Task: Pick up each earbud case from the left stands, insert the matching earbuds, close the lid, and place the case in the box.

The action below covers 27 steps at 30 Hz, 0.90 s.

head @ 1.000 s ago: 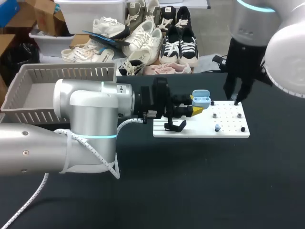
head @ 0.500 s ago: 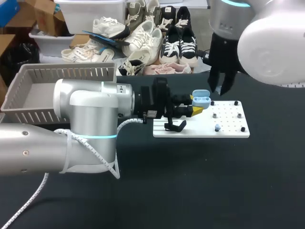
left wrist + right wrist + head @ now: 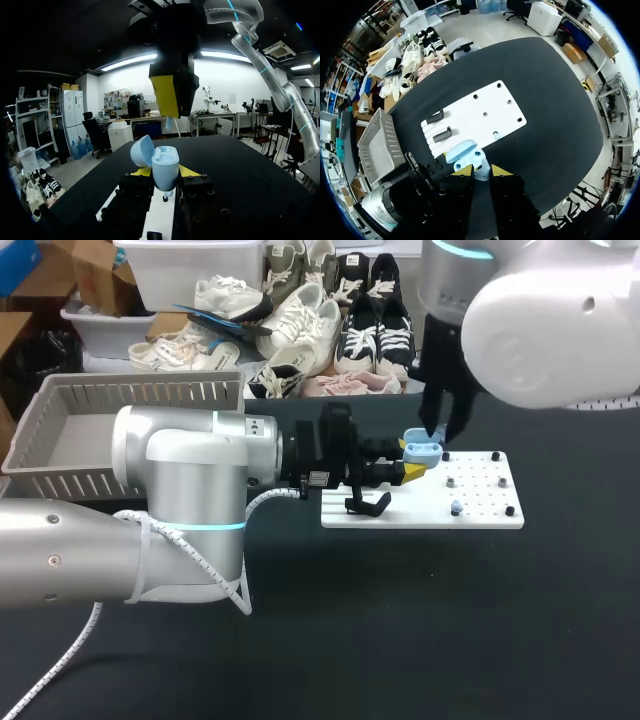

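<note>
My left gripper [image 3: 410, 457] is shut on a light blue earbud case [image 3: 424, 450], holding it over the white plate, about halfway along it. The case [image 3: 165, 167] sits between the yellow tips with its lid [image 3: 141, 151] swung open. My right gripper [image 3: 440, 435] hangs just above the case and is shut on a small pale earbud [image 3: 171, 123], which hangs right over the open case. In the right wrist view the case [image 3: 466, 156] lies directly under the right gripper [image 3: 481, 172]. A second earbud [image 3: 456, 508] rests on the plate.
The grey slatted box [image 3: 60, 430] stands at the far left, behind my left arm. Black stands [image 3: 368, 505] rise at the plate's left end, and small pegs dot its right half. Both stands [image 3: 442, 135] and the box [image 3: 377, 145] also show beneath the right gripper.
My right arm has moved left, from the plate's far right corner to just above the open case. The left arm and the case have stayed still.
</note>
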Motion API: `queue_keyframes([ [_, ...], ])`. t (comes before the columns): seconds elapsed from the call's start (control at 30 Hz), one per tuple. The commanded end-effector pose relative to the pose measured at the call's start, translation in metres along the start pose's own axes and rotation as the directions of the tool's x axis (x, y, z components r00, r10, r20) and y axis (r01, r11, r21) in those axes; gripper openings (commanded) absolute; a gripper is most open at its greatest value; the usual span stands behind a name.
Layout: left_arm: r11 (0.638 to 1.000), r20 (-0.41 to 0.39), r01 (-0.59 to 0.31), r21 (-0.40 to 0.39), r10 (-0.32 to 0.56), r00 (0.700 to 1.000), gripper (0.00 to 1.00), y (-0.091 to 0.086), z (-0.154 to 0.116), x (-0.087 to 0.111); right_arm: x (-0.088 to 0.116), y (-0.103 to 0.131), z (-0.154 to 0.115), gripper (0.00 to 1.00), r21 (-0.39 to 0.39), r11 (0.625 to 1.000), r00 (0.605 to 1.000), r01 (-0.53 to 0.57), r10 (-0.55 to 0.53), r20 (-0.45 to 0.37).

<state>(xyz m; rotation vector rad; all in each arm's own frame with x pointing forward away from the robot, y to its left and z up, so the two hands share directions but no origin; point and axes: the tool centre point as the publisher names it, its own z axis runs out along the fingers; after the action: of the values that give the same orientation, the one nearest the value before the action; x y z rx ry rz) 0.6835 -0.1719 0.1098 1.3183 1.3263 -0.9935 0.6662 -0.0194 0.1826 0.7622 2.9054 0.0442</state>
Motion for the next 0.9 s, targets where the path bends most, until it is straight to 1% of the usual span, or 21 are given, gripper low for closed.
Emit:
queue_keyframes([
  [0.03, 1.000, 0.002, -0.001, -0.003, 0.001, 1.000, 0.00, -0.001, 0.000, 0.001, -0.001, 0.004, 0.004, 0.00, 0.005, 1.000, 1.000, 0.005, -0.005, -0.009],
  [0.37, 1.000, 0.002, -0.001, -0.003, 0.001, 1.000, 0.00, -0.001, 0.000, 0.001, 0.003, 0.009, 0.008, 0.00, 0.010, 1.000, 1.000, 0.022, -0.022, -0.023],
  [0.53, 1.000, 0.002, -0.001, -0.003, 0.001, 1.000, 0.00, -0.001, 0.000, 0.001, 0.000, 0.010, 0.011, 0.00, 0.013, 1.000, 0.999, 0.026, -0.025, -0.029],
  [0.9, 1.000, 0.002, -0.001, -0.003, 0.001, 1.000, 0.00, -0.001, 0.000, 0.001, 0.000, 0.011, 0.016, 0.00, 0.017, 0.999, 0.999, 0.029, -0.028, -0.045],
])
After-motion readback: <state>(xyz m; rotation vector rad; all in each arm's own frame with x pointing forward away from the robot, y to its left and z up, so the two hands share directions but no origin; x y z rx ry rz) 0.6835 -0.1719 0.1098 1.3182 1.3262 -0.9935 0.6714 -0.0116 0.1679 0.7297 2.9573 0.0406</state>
